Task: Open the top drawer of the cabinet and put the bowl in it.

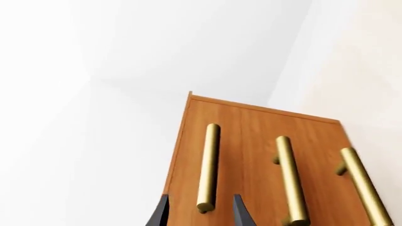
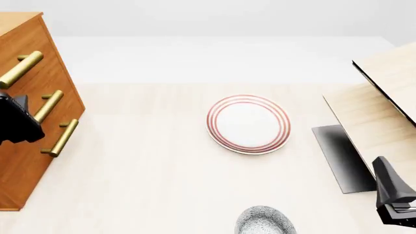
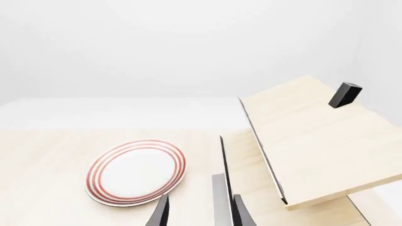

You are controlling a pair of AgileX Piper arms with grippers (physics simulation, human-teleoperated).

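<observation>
Three brass bar handles sit on the cabinet (image 2: 29,97), all alike, and that's our main risk: we grab the wrong one. In the left wrist view the left gripper (image 1: 199,212) has its fingertips parted on either side of one handle's end, jaws released, nothing clamped yet. That camera is rolled, so we can't read from it alone which drawer the bar belongs to. In the front view the left gripper (image 2: 16,119) sits against the cabinet face roughly level with the middle bar, below the top drawer (image 2: 26,48) and its handle (image 2: 21,69). If we close here we may pull a lower drawer.

Second risk: the fingers straddle only the bar's end, so a pull could slip off.

All drawers look shut. The bowl (image 2: 263,222) sits on the table (image 2: 143,170) at the near edge of the front view, well apart from the cabinet and near the red-ringed plate (image 2: 248,123). It's partly cropped.

The right gripper (image 3: 199,212) is idle beside the pale wood structure (image 3: 314,141), fingers apart, empty. Swinging it toward the bowl could clip that structure's black edge.

No brands, labels or readable writing anywhere.
</observation>
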